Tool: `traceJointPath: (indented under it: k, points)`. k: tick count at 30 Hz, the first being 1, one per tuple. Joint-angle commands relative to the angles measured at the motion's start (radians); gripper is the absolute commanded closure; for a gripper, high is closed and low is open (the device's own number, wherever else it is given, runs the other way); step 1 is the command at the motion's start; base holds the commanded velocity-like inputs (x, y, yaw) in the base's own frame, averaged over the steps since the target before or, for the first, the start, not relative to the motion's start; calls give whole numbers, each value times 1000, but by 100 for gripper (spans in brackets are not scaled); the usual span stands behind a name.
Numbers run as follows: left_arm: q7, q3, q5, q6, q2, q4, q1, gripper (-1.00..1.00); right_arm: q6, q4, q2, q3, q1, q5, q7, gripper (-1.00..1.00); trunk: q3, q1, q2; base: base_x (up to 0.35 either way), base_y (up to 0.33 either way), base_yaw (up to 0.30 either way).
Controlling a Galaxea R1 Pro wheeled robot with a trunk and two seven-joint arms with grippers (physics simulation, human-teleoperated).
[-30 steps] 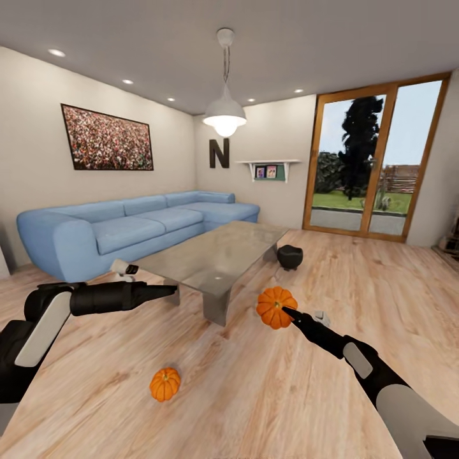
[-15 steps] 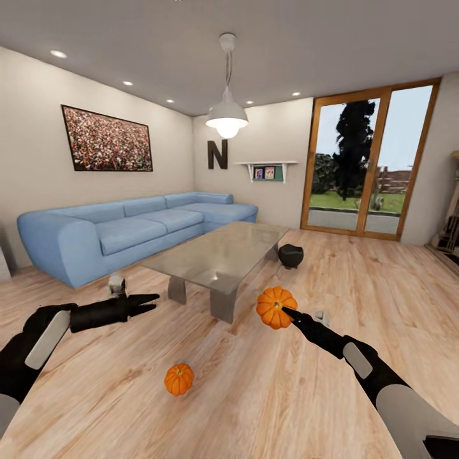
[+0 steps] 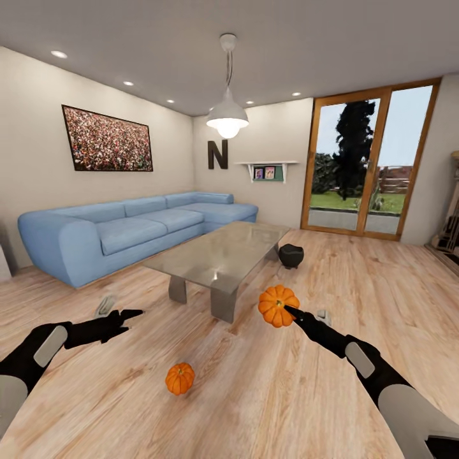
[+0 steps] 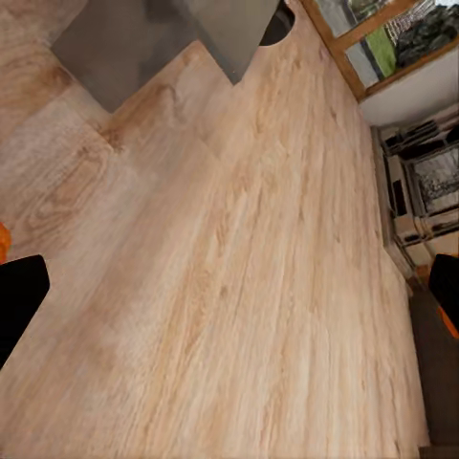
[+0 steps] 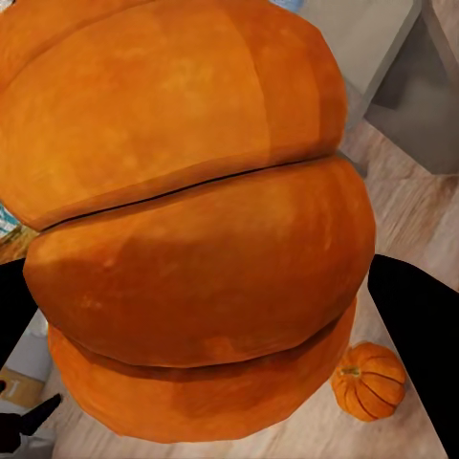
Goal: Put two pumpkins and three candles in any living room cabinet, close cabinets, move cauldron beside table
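Note:
One orange pumpkin [image 3: 276, 305] hangs above the floor with my right gripper [image 3: 287, 310] shut on it. In the right wrist view that pumpkin [image 5: 191, 220] sits between the dark fingers [image 5: 421, 335]. The other pumpkin [image 3: 180, 378] lies on the wood floor between my arms, also seen as a small pumpkin [image 5: 368, 381] in the right wrist view. My left gripper [image 3: 131, 314] is low at the left, open and empty, fingers [image 4: 19, 306] wide apart. The black cauldron [image 3: 291, 255] stands on the floor by the far right corner of the glass table [image 3: 220, 255]. Candles and cabinet are out of view.
A long blue sofa [image 3: 127, 229] runs along the left wall behind the table. A wood-framed glass door [image 3: 363, 172] is at the back right, with shelving [image 3: 449, 236] at the right edge. Bare wood floor [image 3: 255, 395] stretches in front of me.
My left arm has dropped and pulled back to the left. The view shifted slightly rightward at first. The right gripper still holds its pumpkin in the same place.

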State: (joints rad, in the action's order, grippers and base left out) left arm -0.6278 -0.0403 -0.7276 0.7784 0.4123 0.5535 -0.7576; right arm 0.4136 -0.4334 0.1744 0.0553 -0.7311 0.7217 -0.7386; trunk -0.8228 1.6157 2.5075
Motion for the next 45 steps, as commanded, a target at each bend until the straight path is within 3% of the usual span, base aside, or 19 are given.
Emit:
traceJointPath:
  k: [1,6,10,13,23,27,33,42,45]
  points:
    - [2,-5,-6,-7,1,-25,-11,-100,8,-2,0,3,-1,7,-1,100,-1,0,1,0,0,0]
    - [28,-10,7,-61,-26,-142,-53,-100,11,-54,2,5,2,11,-2,100,-1,0,1,0,0,0]
    - [128,-1,0,-86,-65,-247,-104,-100,16,-77,2,6,13,12,-9,100,-1,0,1,0,0,0]
    - [161,4,-6,-88,-79,-288,-129,-100,18,-82,3,7,16,13,-13,100,-1,0,1,0,0,0]
    - [163,5,-36,-87,-89,-299,-141,-100,19,-88,4,8,18,14,-17,100,-1,0,1,0,0,0]
    - [137,5,-38,-87,-89,-298,-141,-100,19,-88,4,12,18,14,-37,100,-17,2,1,0,0,0]
    - [120,5,-38,-87,-87,-297,-141,-100,21,-87,3,81,21,13,-59,100,-40,4,3,0,0,0]
    - [112,6,-38,-87,-87,-297,-141,-100,54,-88,16,125,37,14,-70,100,-75,8,5,0,0,0]
    - [111,6,-38,-87,-87,-297,-141,-100,72,-89,19,179,41,13,-77,100,-86,10,6,0,0,0]
